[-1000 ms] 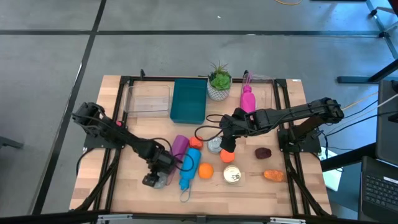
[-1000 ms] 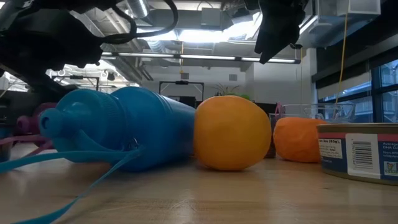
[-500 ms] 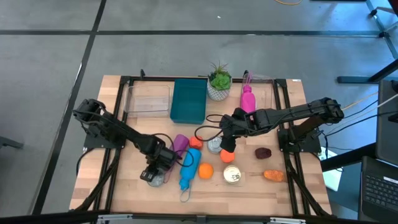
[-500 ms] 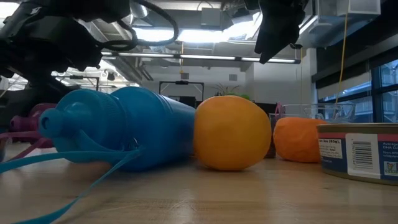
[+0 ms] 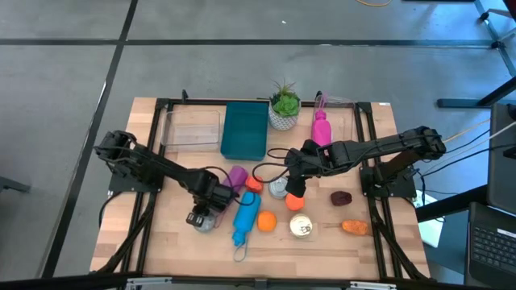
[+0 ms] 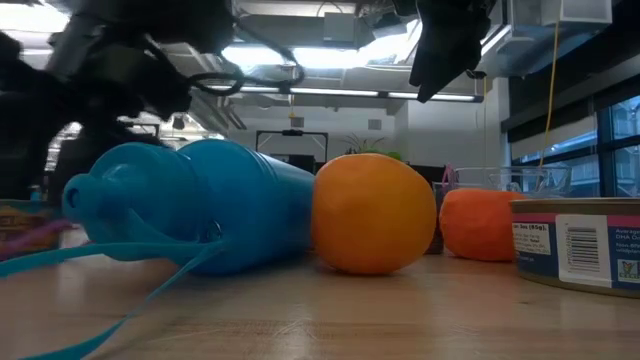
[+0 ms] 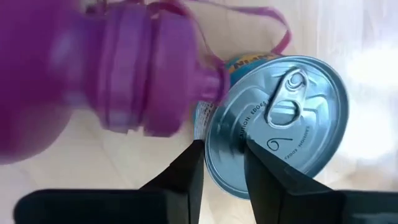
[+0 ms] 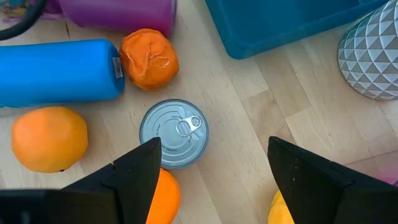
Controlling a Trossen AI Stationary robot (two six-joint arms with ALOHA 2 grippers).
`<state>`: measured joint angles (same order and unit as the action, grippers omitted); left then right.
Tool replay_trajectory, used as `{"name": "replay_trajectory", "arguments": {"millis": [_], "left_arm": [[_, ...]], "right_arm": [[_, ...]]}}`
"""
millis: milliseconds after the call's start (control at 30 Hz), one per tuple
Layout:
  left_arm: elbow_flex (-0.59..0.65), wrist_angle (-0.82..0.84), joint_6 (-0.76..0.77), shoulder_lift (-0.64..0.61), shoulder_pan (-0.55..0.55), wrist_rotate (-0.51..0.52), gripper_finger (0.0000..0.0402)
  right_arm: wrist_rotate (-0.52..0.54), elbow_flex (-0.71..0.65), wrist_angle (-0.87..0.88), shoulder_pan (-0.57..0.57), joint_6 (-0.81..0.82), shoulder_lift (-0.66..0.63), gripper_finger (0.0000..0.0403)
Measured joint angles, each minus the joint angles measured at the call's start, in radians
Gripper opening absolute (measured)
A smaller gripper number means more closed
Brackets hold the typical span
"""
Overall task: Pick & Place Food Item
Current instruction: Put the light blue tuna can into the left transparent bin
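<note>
The wooden counter (image 5: 161, 242) is seen from above, with both dark arms reaching inward over it. At its far edge a teal bin (image 5: 245, 130) is set beside a clear tray (image 5: 192, 129), with a potted plant (image 5: 284, 105) and a pink bottle (image 5: 321, 127) further along. A blue bottle (image 5: 245, 218) is laid on its side near the middle front, and a purple bottle (image 5: 236, 177) lies just beyond it. An orange (image 5: 267, 221) rests just beside the blue bottle, and a labelled tin (image 5: 302, 228) is placed near it. The left tool (image 7: 222, 165) is closing on the rim of a silver can (image 7: 280, 124), whose pull-tab lid faces the wrist camera, at the counter's front left beside the purple bottle. The right tool (image 8: 211, 171) is held open above a second can (image 8: 173, 132), near a crumpled orange item (image 8: 149, 58).
</note>
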<state>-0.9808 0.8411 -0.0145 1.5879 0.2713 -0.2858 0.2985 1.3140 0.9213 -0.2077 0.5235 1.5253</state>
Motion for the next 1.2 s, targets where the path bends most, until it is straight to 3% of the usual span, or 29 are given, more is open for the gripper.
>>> {"name": "replay_trajectory", "arguments": {"millis": [833, 1200], "left_arm": [[-0.018, 0.028, -0.053, -0.002, 0.001, 0.028, 0.0003], [-0.018, 0.028, -0.053, -0.002, 0.001, 0.029, 0.0001]], "right_arm": [[0.0, 0.0, 0.0, 0.0, -0.008, 0.0, 0.029], [0.0, 0.0, 0.0, 0.0, -0.009, 0.0, 0.029]]}}
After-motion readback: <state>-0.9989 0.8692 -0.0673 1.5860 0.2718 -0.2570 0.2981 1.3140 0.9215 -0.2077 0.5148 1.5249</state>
